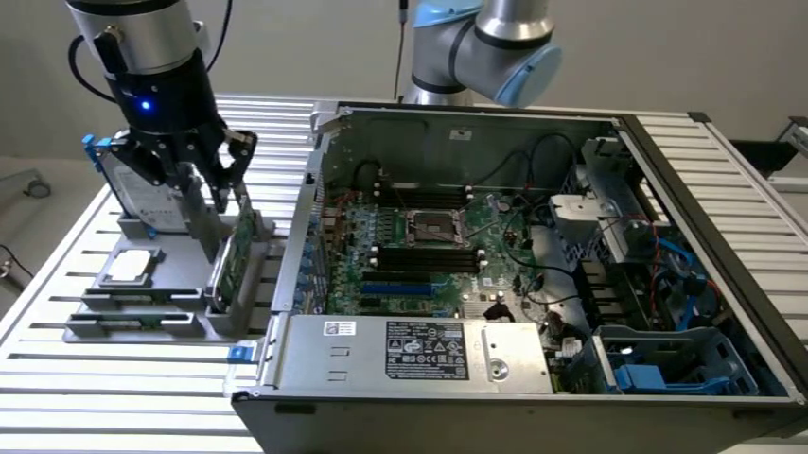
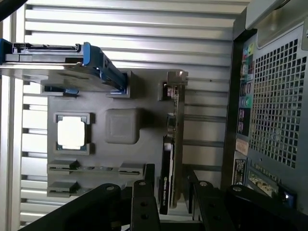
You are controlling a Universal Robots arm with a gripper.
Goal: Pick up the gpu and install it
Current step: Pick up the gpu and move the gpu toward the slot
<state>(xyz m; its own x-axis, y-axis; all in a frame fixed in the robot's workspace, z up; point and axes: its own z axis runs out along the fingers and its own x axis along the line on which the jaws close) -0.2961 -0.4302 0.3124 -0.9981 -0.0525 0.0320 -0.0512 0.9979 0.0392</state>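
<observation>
Small flat gpu [image 1: 240,251] [image 2: 175,125], with a green circuit board on one face, a black shroud on the other and a silver metal end bracket, stands on edge in a slot of the grey moulded holder [image 1: 151,274] [image 2: 122,125], directly beneath the tool [image 1: 215,194] [image 2: 169,171]. The tool is open: its black fingers [image 2: 144,192] straddle the card's upper edge, one on each face, with a visible gap on both sides, so nothing is gripped. Just beside the tool, toward the exterior view's left, a silver hard drive in a blue frame [image 1: 127,184] [image 2: 62,67] stands upright in the same holder, and a square silver processor chip [image 1: 132,268] [image 2: 71,132] lies flat in a pocket nearby. On the tool's other side sits the open black computer case [image 1: 505,265] [image 2: 274,96], motherboard exposed. Everything rests on the slatted aluminium bench [image 1: 76,378] [image 2: 134,29].
</observation>
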